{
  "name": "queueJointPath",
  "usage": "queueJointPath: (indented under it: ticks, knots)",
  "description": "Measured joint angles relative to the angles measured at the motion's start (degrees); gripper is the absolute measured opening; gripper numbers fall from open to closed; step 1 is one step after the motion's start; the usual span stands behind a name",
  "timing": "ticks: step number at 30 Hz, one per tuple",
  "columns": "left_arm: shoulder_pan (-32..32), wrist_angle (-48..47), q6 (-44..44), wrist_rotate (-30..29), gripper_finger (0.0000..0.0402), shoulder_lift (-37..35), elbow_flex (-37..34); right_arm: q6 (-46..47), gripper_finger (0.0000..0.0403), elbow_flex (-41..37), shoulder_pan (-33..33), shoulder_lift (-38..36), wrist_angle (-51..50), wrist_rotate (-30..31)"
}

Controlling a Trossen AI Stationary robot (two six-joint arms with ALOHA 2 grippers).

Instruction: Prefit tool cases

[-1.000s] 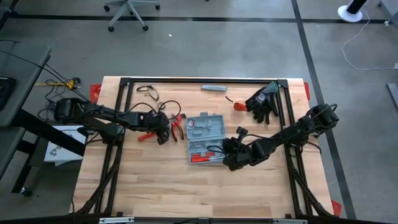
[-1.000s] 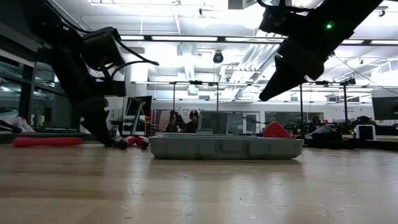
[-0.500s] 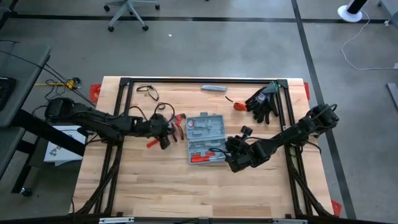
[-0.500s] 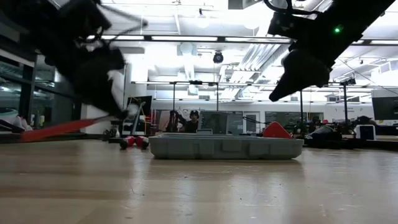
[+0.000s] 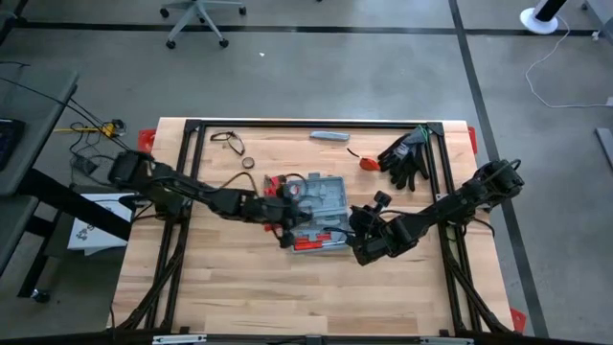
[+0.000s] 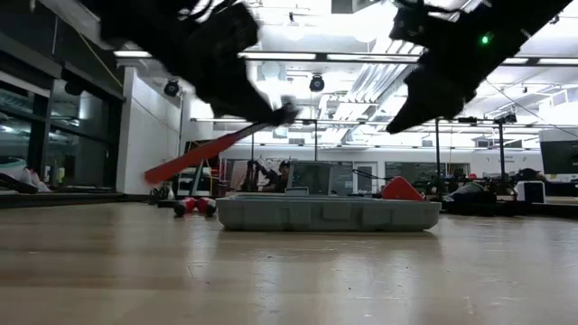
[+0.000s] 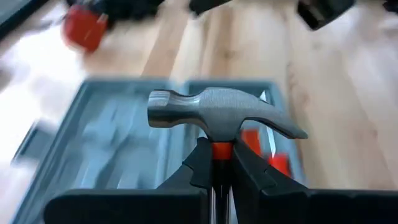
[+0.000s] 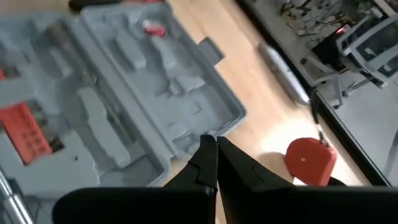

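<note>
From above: my left gripper [image 5: 283, 192] has swung in from the left side of the table [image 5: 230, 287] and now hangs over the left edge of the open tool case [image 5: 316, 213], which sits at mid-table, a little toward the far edge. A second ago I was back by the loose pliers; now I'm carrying the hammer [image 5: 278, 188] to its slot. My right gripper [image 5: 362, 241] waits at the case's right edge, near the front corner, fingers pressed together on nothing. Black gloves [image 5: 406, 156] and a red tape measure [image 5: 367, 164] lie toward the far right corner, a slim grey bar [image 5: 329, 136] at the far edge.

Down low: the hammer's red handle [image 6: 203, 155] slants in the air above the table, where half a second back it hung lower. The case [image 6: 328, 213] lies flat and open on pale wood; behind it a bright workshop with ceiling lights.

Left wrist: my fingers [image 7: 200, 167] are clamped on the hammer's neck just under the steel head [image 7: 217, 113], case trays blurred beneath. Lowering it in looks next.

Right wrist: my closed fingertips [image 8: 211, 149] hover by the case's grey lid [image 8: 155, 81], tape measure [image 8: 309, 160] beyond
</note>
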Motion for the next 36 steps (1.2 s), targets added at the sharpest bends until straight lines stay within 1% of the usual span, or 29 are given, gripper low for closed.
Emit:
queueJointPath:
  ticks: [4,7,12,15,22,25,29,36]
  knots:
    - [0.37,-0.48,4.36,1.99,0.0019,5.66,7.63,-0.12,0.0000,0.00,0.40,-5.01,-1.62,3.05]
    - [0.71,-0.52,5.82,2.48,0.0019,8.65,12.09,-0.07,0.0000,0.00,1.33,-10.06,-4.78,6.87]
    - [1.33,-1.23,8.16,3.09,0.0019,13.34,16.86,-0.64,0.0000,0.00,2.95,-17.21,-8.16,11.44]
    - [1.83,-0.95,8.18,4.48,0.0019,16.30,19.11,-1.59,0.0000,0.00,3.20,-19.77,-8.52,11.78]
    - [2.05,-1.53,8.15,4.97,0.0019,22.36,22.75,-1.60,0.0000,0.00,3.20,-20.58,-9.16,11.44]
    - [2.16,-2.23,8.15,4.96,0.0019,24.09,23.20,-1.41,0.0000,0.00,3.20,-20.54,-9.18,11.16]
    - [2.37,-3.44,7.37,5.43,0.0019,25.34,23.23,-1.38,0.0000,0.00,3.20,-20.54,-9.18,11.05]
    - [2.43,-4.19,6.85,5.04,0.0023,25.37,23.22,-1.05,0.0000,0.00,3.20,-20.54,-9.16,10.77]
